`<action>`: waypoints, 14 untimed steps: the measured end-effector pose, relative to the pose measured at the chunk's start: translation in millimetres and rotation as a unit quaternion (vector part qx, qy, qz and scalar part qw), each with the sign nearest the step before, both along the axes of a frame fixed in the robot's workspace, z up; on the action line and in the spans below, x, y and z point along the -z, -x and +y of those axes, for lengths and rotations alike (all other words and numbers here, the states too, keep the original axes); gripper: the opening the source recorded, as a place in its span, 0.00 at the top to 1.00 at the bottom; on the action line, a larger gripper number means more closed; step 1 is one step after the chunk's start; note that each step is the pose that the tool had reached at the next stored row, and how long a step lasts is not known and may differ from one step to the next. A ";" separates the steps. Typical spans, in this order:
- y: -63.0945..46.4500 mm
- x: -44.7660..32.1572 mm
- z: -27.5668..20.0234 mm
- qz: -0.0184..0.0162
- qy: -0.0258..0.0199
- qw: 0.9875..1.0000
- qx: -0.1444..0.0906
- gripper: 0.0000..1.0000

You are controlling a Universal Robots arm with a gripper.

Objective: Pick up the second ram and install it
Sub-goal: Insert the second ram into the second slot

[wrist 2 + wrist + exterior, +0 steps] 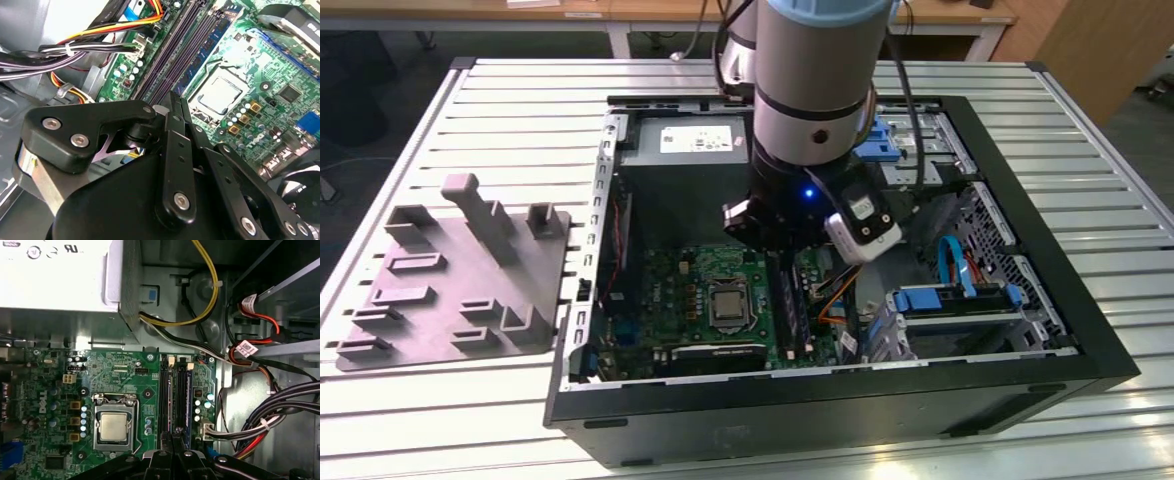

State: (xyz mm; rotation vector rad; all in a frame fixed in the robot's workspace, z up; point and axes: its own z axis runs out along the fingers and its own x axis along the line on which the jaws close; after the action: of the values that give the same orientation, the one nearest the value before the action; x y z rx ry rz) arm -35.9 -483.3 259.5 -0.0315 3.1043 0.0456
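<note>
My gripper (781, 245) is lowered inside the open computer case, over the black memory sockets (165, 395) beside the processor (113, 427). Its black fingers (172, 107) are pressed together. No ram is seen held between them. In the second wrist view the sockets (172, 55) run away from the fingertips toward the top edge of the picture. The gripper (176, 442) sits at the sockets' near end in the first wrist view.
A grey moulded fixture tray (447, 280) lies on the slatted table at the exterior view's left. Inside the case are the power supply (55, 275), bundled cables (270, 415), a blue drive bracket (954, 300) and the case walls (841, 395).
</note>
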 end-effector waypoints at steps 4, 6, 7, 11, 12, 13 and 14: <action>-0.2 6.1 0.0 0.000 0.000 1.000 0.000 0.89; -0.3 8.6 0.0 0.000 0.000 1.000 0.000 0.89; -0.3 9.8 0.0 0.000 0.000 1.000 0.000 0.89; -0.3 14.6 0.0 0.000 0.000 1.000 0.000 0.89; -0.3 15.7 0.0 0.000 0.000 1.000 0.000 0.89; -0.3 16.5 0.0 0.000 0.000 1.000 0.000 0.89; -0.3 17.5 0.0 0.000 0.000 1.000 0.000 0.89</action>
State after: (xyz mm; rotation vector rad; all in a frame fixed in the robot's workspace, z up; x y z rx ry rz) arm -35.6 -483.3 242.0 -0.0316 3.1043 0.0455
